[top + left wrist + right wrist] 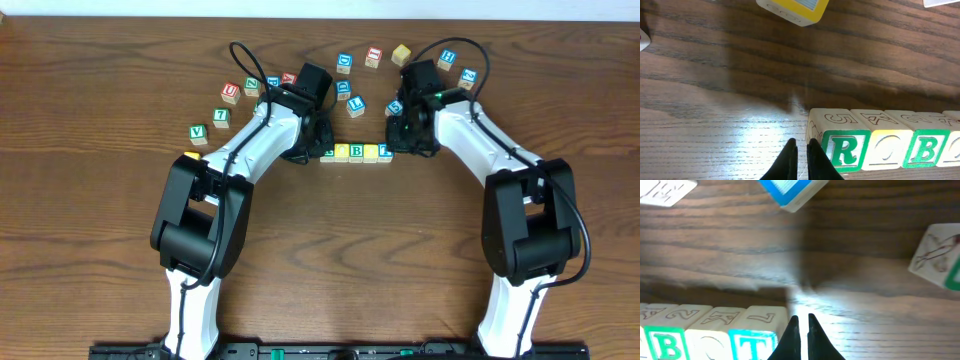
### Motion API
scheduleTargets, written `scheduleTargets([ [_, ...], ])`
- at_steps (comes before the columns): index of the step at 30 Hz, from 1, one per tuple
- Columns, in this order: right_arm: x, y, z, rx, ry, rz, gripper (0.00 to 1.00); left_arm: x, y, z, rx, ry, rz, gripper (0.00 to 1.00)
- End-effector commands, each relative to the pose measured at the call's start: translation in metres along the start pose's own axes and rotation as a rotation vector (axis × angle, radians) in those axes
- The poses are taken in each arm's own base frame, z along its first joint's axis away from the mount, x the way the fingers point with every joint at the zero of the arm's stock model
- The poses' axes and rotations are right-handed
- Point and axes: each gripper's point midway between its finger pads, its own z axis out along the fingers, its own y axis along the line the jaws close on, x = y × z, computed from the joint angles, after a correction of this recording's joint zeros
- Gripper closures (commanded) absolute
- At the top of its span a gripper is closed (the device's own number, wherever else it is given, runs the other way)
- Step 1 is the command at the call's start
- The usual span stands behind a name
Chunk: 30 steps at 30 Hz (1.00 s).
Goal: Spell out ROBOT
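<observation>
Two white-and-black arms reach in from the near edge of a dark wooden table (100,300) and meet at a row of five letter cubes (357,152), laid left to right at mid-table. The left gripper (802,147) is clenched on nothing. Its black fingertips are pressed together just beside the left end of the row, at the green-edged R cube (844,150) (whether a fingertip touches the cube cannot be told). The right gripper (801,322) is also pinched closed and empty, just off the right end beside the blue-edged T cube (752,342). Between those ends sit a yellow-faced cube (888,150), the green-edged B cube (925,150) and a second yellow-faced cube (710,342), all five touching side by side. Beyond the row, other letter cubes (355,108) lie scattered in a loose arc across the far half of the table, from a green V cube (198,132) on the left to a blue-edged cube (468,76) at the far right.
</observation>
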Motion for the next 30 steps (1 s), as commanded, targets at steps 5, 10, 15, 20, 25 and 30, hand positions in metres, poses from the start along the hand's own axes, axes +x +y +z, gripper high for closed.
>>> scheduleTargets([
  [5, -0.017, 0.006, -0.011, -0.022, -0.042, -0.012, 0.98, 0.004, 0.003, 0.006, -0.012, 0.015, 0.009, 0.91],
  [10, -0.024, 0.012, -0.012, -0.051, -0.069, -0.016, 0.98, 0.004, 0.003, 0.006, -0.012, 0.014, 0.009, 0.91],
  [15, -0.023, 0.017, -0.012, -0.067, -0.069, -0.022, 0.98, 0.001, 0.002, 0.006, -0.005, 0.005, 0.010, 0.91],
  [20, -0.022, 0.021, -0.011, -0.070, -0.067, -0.030, 0.98, 0.001, 0.001, 0.006, -0.003, 0.002, 0.010, 0.91],
  [25, -0.022, 0.021, -0.011, -0.070, -0.067, -0.030, 0.98, 0.001, 0.001, 0.006, -0.004, 0.002, 0.011, 0.91],
  [30, -0.022, 0.021, -0.012, -0.070, -0.069, -0.030, 0.98, 0.000, 0.002, 0.006, -0.004, 0.002, 0.009, 0.91],
])
